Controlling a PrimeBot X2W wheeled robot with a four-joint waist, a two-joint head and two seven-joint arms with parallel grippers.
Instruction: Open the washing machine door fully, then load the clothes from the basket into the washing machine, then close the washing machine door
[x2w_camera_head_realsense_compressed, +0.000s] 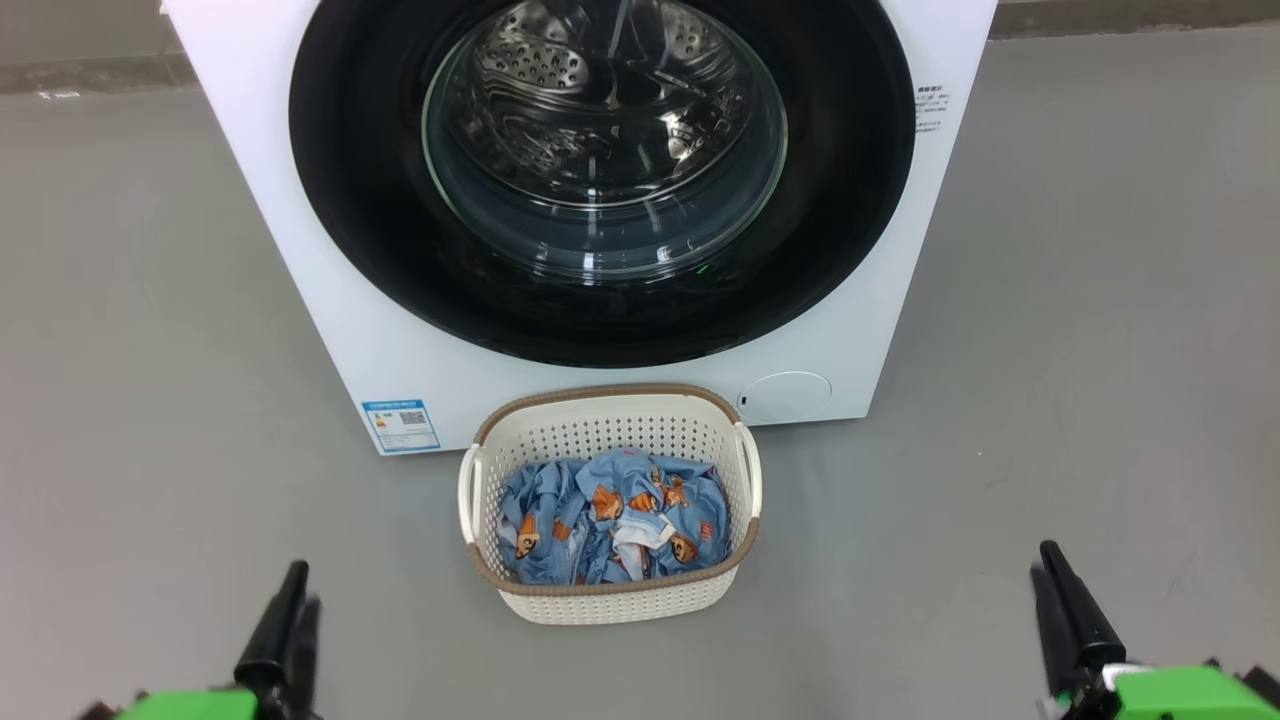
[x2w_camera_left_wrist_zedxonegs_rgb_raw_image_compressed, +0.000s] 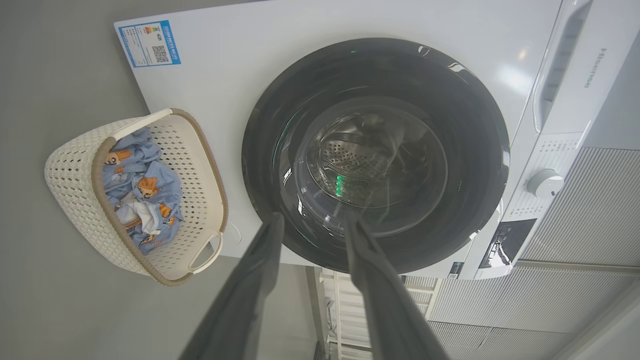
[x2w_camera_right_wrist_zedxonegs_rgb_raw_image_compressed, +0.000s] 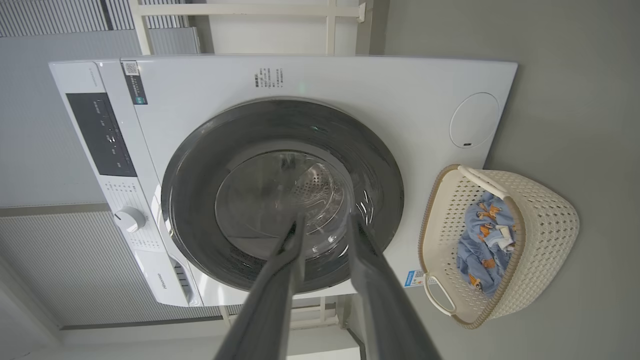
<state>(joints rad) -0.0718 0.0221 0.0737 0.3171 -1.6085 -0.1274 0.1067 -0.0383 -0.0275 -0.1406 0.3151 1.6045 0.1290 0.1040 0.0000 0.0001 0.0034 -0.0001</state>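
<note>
1. Door (x2w_camera_head_realsense_compressed: 600, 150) is shut flush on the washer (x2w_camera_head_realsense_compressed: 330, 330), at the upper middle of the head view. By the look of it, no step of the task has begun.
2. Left gripper (x2w_camera_left_wrist_zedxonegs_rgb_raw_image_compressed: 314, 220): in its wrist view the two dark fingers stand spread with bare air between them. It holds nothing and points at the door's lower rim from well back.
3. Right gripper (x2w_camera_right_wrist_zedxonegs_rgb_raw_image_compressed: 327, 220) is likewise parted and empty, with a slightly narrower gap, and is aimed at the glass. In the head view the two grippers sit at the lower left and lower right corners, well apart from everything. I judge this a ready pose that leaves the middle free.
4. Basket (x2w_camera_head_realsense_compressed: 600, 605) stands on the floor (x2w_camera_head_realsense_compressed: 150, 350) at lower centre, just in front of the washer and below the door — probably so the lift to the drum (x2w_camera_head_realsense_compressed: 600, 90) is short.
5. Clothes (x2w_camera_head_realsense_compressed: 610, 515) lie crumpled in the basket's bottom, blue with orange bears. I cannot tell how many pieces there are.
6. Hidden or unclear: the head view cuts off the washer's top. No handle or hinge side can be made out on the black rim, so the spot to pull is a guess. The drum shows only through reflective glass — it looks empty.
</note>
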